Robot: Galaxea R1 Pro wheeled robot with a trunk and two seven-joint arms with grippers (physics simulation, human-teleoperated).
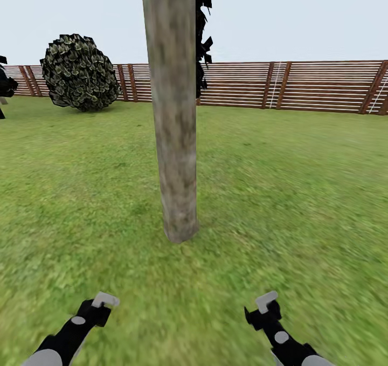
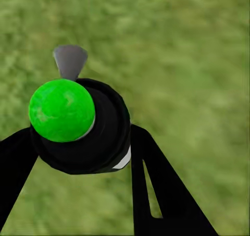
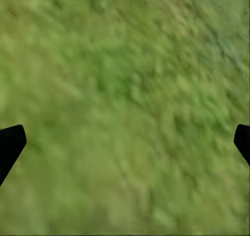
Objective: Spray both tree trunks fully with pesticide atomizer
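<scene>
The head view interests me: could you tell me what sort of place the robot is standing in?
Most likely a fenced garden: a grass lawn, a thick bare tree trunk straight ahead, and a brown slatted wooden fence with a round bush before it.

the left claw (image 2: 83, 158) grips a black sprayer (image 2: 99, 126) with a green cap (image 2: 61, 110) and grey nozzle (image 2: 70, 60), above grass (image 2: 187, 64).

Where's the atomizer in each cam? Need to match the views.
Head view: low left, at the left claw; too small to tell apart from it.
Left wrist view: the atomizer sits centre-left, a green ball on a black body with a grey nozzle, held between the claw's fingers.
Right wrist view: blurred grass between the tips of the open right claw.
Shared landmark: the grass, under both claws in all three.
</scene>
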